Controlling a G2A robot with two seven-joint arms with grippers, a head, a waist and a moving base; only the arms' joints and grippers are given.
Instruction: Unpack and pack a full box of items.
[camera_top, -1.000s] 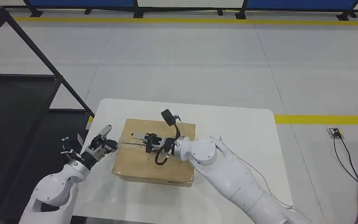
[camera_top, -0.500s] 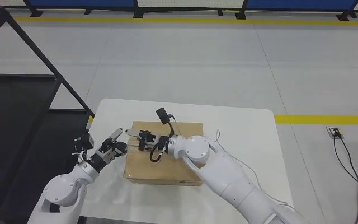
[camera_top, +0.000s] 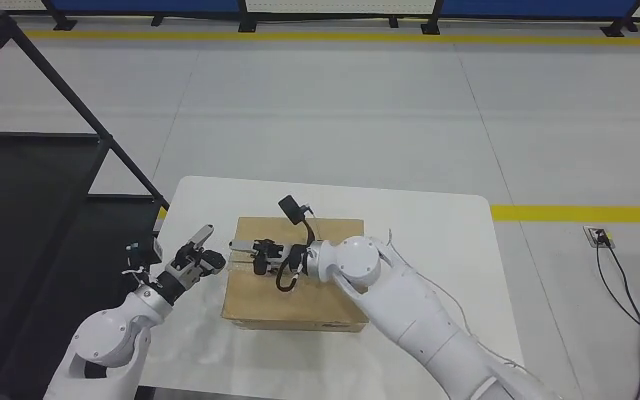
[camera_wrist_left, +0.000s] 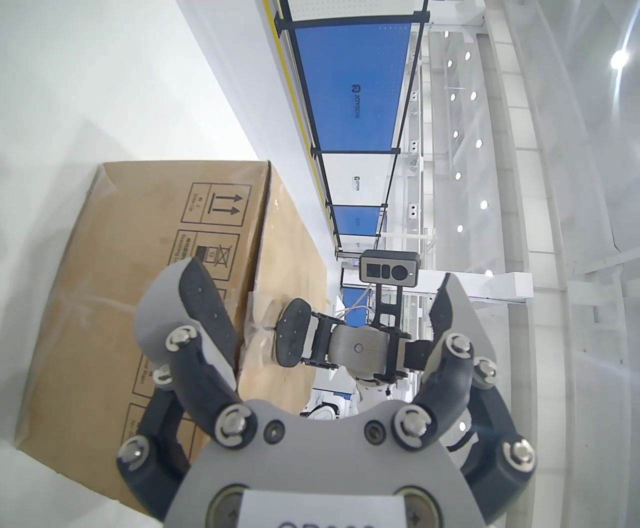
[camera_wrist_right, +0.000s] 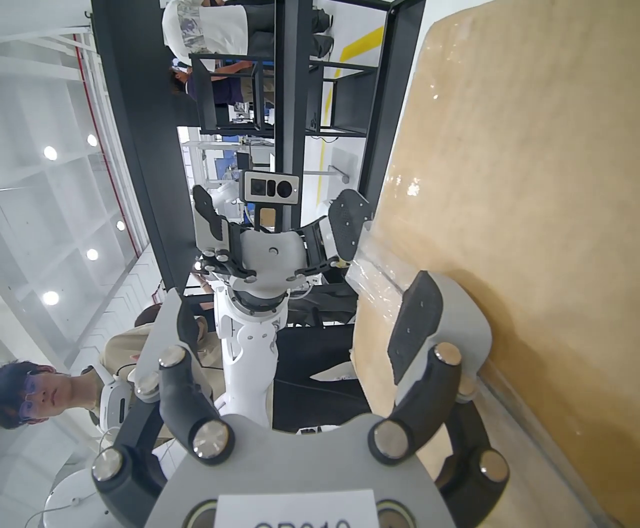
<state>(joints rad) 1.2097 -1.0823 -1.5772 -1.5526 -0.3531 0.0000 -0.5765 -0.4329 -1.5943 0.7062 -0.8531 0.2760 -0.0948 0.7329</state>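
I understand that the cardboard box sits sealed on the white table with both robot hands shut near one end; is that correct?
Not quite: both hands are open, not shut. The left wrist view shows the left hand spread wide; the right wrist view shows the right hand likewise. The cardboard box does sit sealed on the white table.

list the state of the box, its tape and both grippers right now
cardboard box: closed, flaps shut, flat on the table
clear tape: in place over the top seam and down the box's end
left gripper: fingers open, empty, at the box's taped end
right gripper: fingers open, empty, over the box top by the tape
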